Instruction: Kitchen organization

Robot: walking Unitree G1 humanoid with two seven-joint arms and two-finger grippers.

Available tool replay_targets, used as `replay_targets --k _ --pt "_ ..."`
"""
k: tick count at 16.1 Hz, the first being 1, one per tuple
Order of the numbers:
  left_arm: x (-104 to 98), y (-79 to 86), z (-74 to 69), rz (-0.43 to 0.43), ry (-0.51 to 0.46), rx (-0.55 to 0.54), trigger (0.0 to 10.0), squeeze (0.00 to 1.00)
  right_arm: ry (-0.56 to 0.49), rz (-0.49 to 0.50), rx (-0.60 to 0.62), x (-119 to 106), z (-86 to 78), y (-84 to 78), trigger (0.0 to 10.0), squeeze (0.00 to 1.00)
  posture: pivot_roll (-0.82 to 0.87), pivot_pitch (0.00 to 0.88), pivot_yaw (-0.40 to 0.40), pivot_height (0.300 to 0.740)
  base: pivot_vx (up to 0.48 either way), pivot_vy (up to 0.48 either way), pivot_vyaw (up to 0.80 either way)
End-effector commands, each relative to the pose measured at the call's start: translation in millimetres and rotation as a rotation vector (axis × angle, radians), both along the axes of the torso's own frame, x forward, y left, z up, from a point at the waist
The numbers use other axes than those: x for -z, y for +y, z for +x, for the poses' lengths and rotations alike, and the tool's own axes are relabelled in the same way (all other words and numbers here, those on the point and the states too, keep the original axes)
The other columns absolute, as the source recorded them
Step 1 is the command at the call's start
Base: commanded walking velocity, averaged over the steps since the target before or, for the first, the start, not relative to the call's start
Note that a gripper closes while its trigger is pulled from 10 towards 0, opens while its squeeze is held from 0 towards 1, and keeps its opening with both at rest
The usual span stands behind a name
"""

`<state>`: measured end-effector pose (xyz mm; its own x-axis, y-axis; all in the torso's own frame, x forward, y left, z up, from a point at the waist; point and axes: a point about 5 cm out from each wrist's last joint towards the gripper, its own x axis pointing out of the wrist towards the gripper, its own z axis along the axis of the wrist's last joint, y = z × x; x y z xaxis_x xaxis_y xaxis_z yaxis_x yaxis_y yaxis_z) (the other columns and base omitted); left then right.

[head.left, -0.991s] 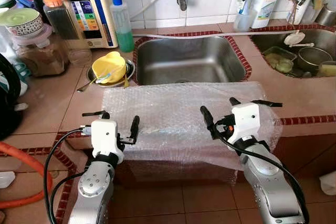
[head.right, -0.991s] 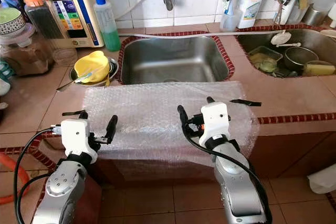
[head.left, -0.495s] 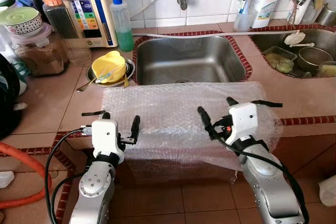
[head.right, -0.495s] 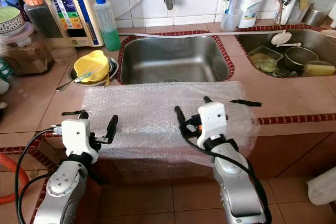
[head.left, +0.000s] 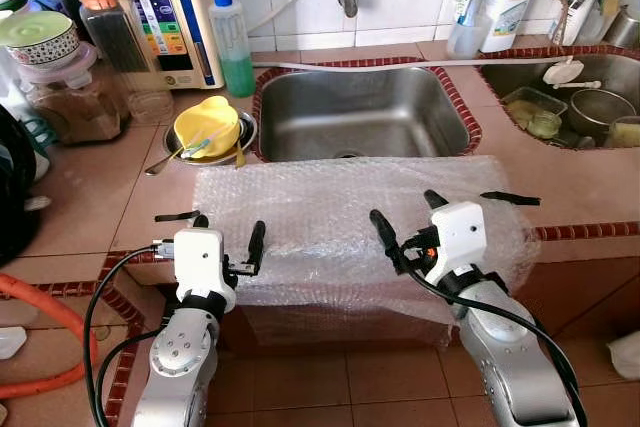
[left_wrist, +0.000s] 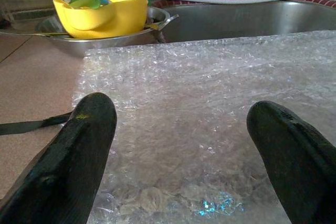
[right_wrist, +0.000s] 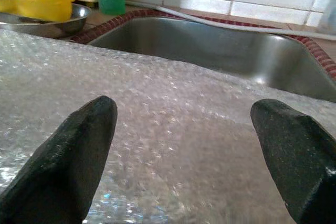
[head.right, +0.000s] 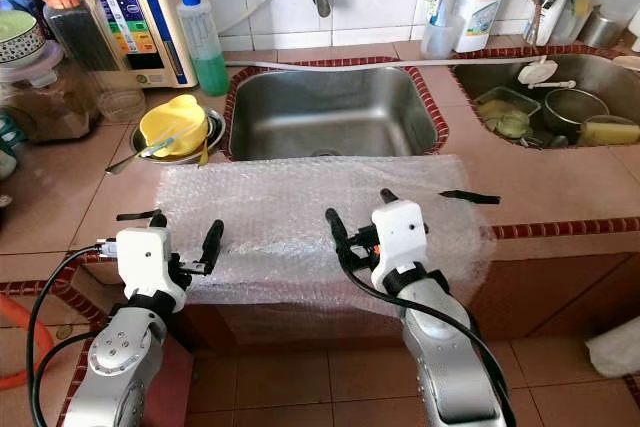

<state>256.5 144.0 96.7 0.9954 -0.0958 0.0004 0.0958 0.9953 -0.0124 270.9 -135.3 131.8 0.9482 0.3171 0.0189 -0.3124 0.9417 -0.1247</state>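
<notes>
Bubble wrap sheet (head.left: 350, 222) lies flat on the tiled counter (head.left: 90, 197), just in front of the steel sink (head.left: 360, 112), its near edge draping over the counter's front lip.

Left claw (head.left: 215, 232): fingers spread wide, gripping nothing. It sits at the sheet's left near corner; in the left wrist view one finger (left_wrist: 73, 156) is over bare counter beside the sheet, the other over the wrap. Whether the tips touch the plastic cannot be told.

Right claw (head.left: 440, 212): also wide open, empty. It hovers low over the sheet's right half, both fingers (right_wrist: 79, 145) above the wrap with the sink just beyond them (contact with the wrap not clear from either view).

Against the frame one second ago: right claw has shifted a little toward the sheet's middle, away from its right edge. Left claw sits where it was. The sheet has not moved.

Left of the sink: a yellow bowl (head.left: 207, 125) resting in a steel dish (head.left: 235, 143), with utensils in it. Behind that, a green-liquid bottle (head.left: 231, 42) with a blue cap stands against the wall tiles. Right of the sink, a second basin (head.left: 570, 107) holds dishes.
</notes>
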Motion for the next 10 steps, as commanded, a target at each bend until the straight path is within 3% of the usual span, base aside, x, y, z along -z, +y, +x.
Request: replay_targets --k 1,6,10 --pt "1 0.3 -2.0 0.013 0.011 0.01 10.0 0.0 -0.011 0.012 0.01 -5 -1.0 -2.0 10.0 0.0 -0.22 0.099 0.078 0.74 0.0 -0.251 0.0" --pt "2 -2.0 -0.8 0.019 0.015 0.026 10.0 0.0 -0.001 0.025 0.099 -3 -1.2 -14.9 10.0 0.0 -0.24 0.106 0.087 0.74 0.0 -0.314 0.0" --pt "2 -1.8 -0.4 0.019 0.018 0.036 10.0 0.0 0.002 0.02 0.09 -3 -3.8 -13.7 10.0 0.0 -0.24 0.114 0.09 0.74 0.0 -0.374 0.0"
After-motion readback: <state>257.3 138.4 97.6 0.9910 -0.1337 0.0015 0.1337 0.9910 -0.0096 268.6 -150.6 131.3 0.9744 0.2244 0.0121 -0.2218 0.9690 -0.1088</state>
